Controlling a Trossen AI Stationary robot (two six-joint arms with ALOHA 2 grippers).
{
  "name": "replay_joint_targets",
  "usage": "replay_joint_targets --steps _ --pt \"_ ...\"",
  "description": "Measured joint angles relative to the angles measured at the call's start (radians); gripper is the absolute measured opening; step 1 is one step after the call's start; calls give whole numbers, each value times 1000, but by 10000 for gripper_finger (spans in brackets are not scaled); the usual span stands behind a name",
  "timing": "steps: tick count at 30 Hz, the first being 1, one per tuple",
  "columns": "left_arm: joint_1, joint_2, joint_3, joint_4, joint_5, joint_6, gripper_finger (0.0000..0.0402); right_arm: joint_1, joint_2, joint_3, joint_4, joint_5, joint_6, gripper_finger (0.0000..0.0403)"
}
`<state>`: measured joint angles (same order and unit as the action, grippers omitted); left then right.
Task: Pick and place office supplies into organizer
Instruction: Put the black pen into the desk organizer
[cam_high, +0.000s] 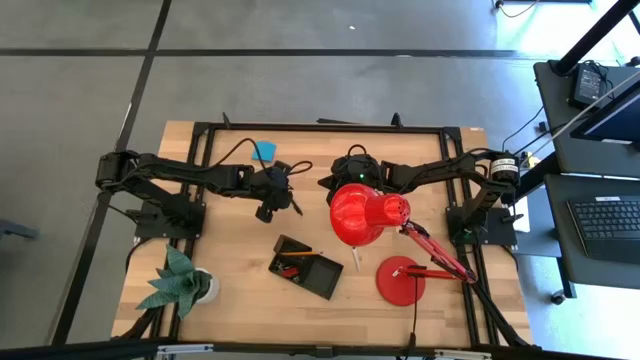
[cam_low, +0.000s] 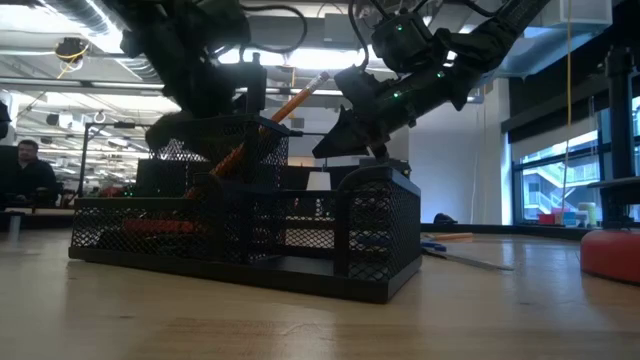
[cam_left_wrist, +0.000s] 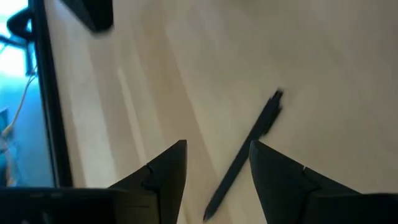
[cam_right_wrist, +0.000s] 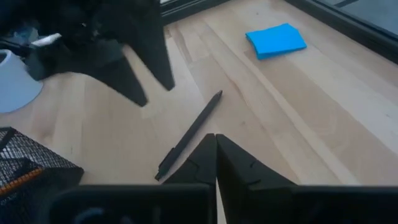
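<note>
Left wrist view shows the left gripper (cam_left_wrist: 217, 165) with fingers spread, a black pen (cam_left_wrist: 245, 152) lying on the table (cam_left_wrist: 342, 74) between them. Behind it, the right gripper (cam_right_wrist: 216, 152) hovers with fingers pressed together, holding nothing.

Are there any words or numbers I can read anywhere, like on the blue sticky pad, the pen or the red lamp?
None: no word, number or sign can be read in any view.
Blue sticky-note pad: blank top, no writing shows.
Black pen: no print shows on it.
Red desk lamp: no label shows.
Laptop keyboard beside the table: its keys are too small to read.
</note>
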<state>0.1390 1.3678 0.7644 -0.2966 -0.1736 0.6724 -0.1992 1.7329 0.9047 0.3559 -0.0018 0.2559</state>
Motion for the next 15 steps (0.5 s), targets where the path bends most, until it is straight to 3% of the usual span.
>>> replay_joint_targets --steps 6,15 --pt "28 48 60 -27 137 2 169 -13 -1 1 -24 0 -6 16" --pt "46 238 161 -141 188 45 168 -35 -1 1 -139 0 -10 7"
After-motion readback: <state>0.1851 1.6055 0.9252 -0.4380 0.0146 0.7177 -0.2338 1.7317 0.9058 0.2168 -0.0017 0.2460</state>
